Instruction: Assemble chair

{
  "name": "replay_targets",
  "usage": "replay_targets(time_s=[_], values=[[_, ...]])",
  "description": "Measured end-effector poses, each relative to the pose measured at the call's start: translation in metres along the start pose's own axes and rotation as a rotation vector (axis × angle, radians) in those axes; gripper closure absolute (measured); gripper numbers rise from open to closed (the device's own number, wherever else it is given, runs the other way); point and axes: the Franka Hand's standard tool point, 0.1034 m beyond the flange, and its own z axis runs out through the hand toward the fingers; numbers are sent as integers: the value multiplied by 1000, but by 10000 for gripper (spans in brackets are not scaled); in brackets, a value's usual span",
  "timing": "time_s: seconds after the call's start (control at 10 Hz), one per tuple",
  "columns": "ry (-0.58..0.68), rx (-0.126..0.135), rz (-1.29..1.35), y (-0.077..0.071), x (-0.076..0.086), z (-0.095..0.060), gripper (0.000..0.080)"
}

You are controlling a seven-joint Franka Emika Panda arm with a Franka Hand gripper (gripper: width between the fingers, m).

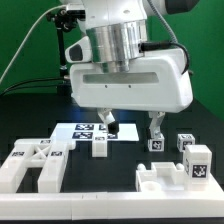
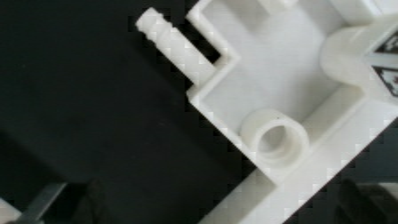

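The chair's matte white tagged pieces lie on the black table. A large blocky piece [image 1: 30, 165] is at the front on the exterior view's left, and a small block [image 1: 100, 146] is near the middle. Three small cubes [image 1: 186, 144] and a notched slab [image 1: 165, 178] are on the exterior view's right. My gripper [image 1: 131, 122] hangs low over the middle with its fingers wide apart and nothing between them. In the wrist view a white piece [image 2: 302, 90] with a round socket [image 2: 276, 135] and a ribbed peg [image 2: 178, 45] takes up the right part of the frame. The gripper [image 2: 210, 205] shows only as dark finger edges.
The marker board [image 1: 82, 128] lies flat behind the small block, under the gripper's finger on the exterior view's left. A green backdrop and cables are behind the arm. The big white arm body hides the back middle of the table.
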Motion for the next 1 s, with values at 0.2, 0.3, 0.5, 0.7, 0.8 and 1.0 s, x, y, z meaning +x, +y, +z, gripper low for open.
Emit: replay_targets(time_s=[0.2, 0.3, 0.5, 0.7, 0.8, 1.0], values=[[-31, -24, -193, 15, -10, 12, 150], [-19, -38, -305, 24, -15, 16, 150], [26, -62, -501, 53, -20, 23, 150], [14, -76, -635, 56, -22, 23, 150], [12, -77, -660, 57, -22, 24, 150], [-73, -114, -675, 79, -26, 36, 150]])
